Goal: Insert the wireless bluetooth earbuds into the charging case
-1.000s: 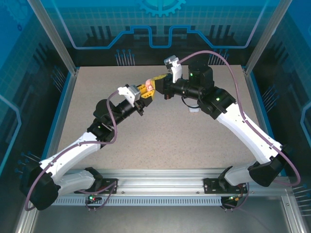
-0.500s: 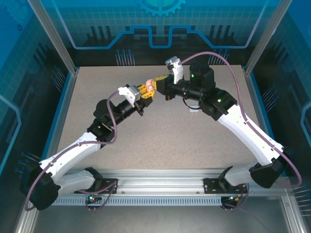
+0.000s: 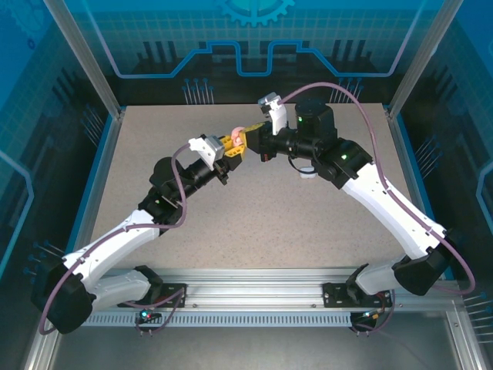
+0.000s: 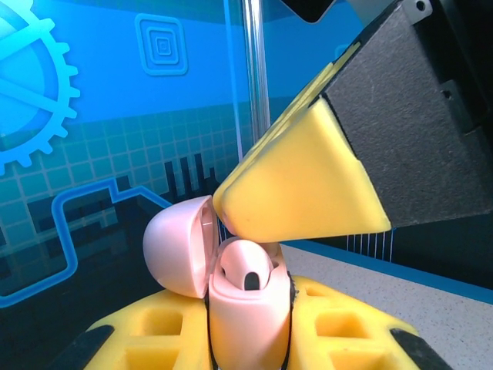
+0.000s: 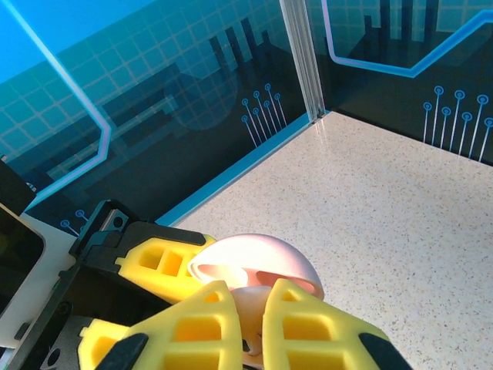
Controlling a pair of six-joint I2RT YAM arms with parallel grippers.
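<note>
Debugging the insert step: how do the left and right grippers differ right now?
The left gripper clamps the pink charging case by its body, lid open; the right gripper points its tips into the case's open mouth. The left plainly holds something; whether the right pinches anything is hidden. Only the right is shut; both have yellow fingers.

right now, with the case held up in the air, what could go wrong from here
1. The shut right tool noses into the open mouth of the pink case, right beside the lid; a sideways push may knock the lid closed.
2. The left tool grips the case above the table; hard pressing could twist it loose and drop it.
</note>
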